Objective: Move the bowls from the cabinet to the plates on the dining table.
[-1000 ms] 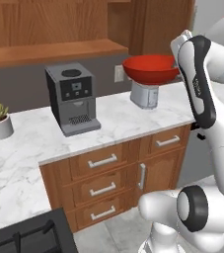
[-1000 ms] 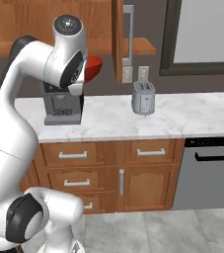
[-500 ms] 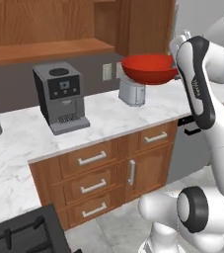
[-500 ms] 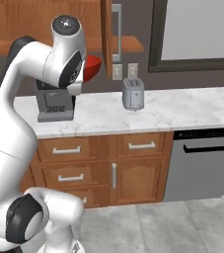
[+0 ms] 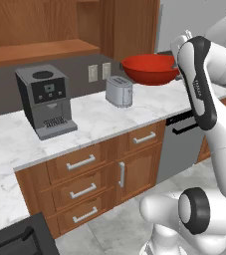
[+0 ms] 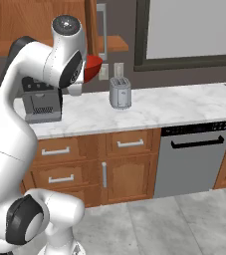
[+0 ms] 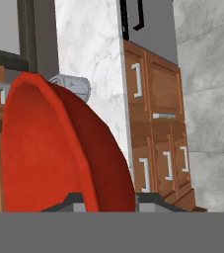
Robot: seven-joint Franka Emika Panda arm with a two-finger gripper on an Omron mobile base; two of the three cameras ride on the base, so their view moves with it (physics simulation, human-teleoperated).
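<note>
View slid right along counter; fingers [image 7: 103, 205] clamp red bowl [image 5: 150, 69], tips hidden.

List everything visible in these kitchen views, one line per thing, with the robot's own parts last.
glossy red round bowl: one, red, held up in the air above the counter, nearer me than the toaster.
silver two-slot toaster: one, silver-grey, on the counter near the wall.
grey box-shaped coffee machine: one, dark grey, on the counter left of the toaster.
white grey-veined marble counter: one, white, over brown drawers.
steel dishwasher front: one, grey with dark handle, under the counter.
black stove top: one, black, lower left corner.
white robot arm: one, white with dark joints.
gripper: one, dark, shut on the bowl's rim.
</note>
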